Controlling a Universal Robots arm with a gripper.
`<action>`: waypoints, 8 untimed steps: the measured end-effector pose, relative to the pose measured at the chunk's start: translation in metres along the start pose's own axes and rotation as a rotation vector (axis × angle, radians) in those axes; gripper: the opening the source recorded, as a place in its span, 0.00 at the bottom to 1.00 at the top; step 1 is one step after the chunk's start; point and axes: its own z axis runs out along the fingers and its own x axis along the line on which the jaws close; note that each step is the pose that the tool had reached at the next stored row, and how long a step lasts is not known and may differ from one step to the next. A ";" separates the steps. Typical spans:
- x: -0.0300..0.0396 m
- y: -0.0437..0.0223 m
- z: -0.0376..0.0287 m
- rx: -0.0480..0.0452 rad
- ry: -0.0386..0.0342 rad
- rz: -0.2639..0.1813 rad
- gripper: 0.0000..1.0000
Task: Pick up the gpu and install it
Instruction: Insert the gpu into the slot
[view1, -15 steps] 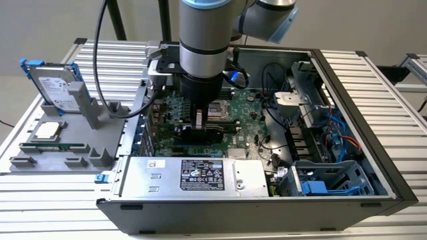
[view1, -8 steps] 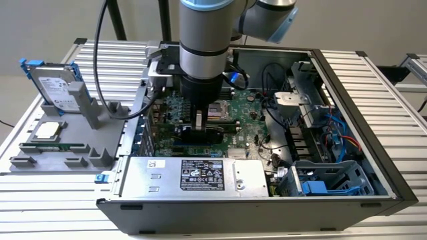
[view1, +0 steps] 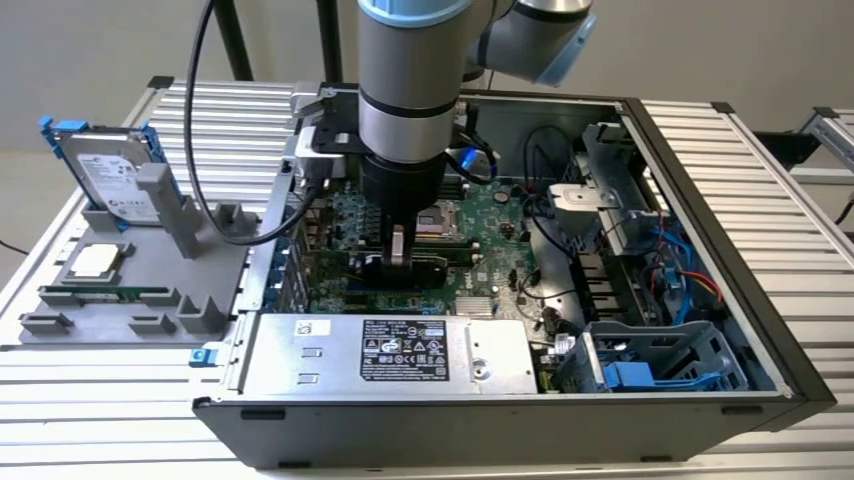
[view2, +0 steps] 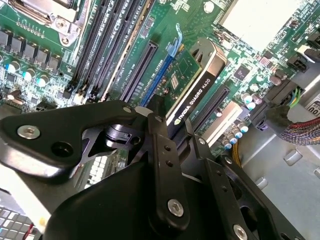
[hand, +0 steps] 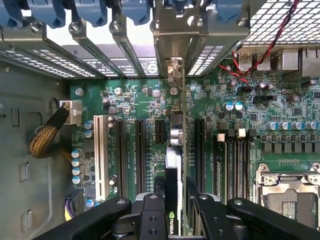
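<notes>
Down inside the computer case, the pincer grips the gpu edge-on over the motherboard.

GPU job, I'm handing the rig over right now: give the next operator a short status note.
Hand: shut on the gpu, gripping its upper edge, inside the open computer case.
Gpu: upright on edge over the motherboard, lined up along an expansion slot, bracket end toward the rear slot covers.
Done: card picked up and brought into the case.
Left: whether it is fully seated cannot be told; hand not yet released.
</notes>
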 end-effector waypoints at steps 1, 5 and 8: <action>0.0000 0.0000 0.0000 -0.0001 0.0001 0.000 0.00; -0.0014 0.0000 -0.0001 -0.0001 0.0016 0.000 0.00; -0.0030 0.0001 0.0000 0.0001 0.0032 0.000 0.00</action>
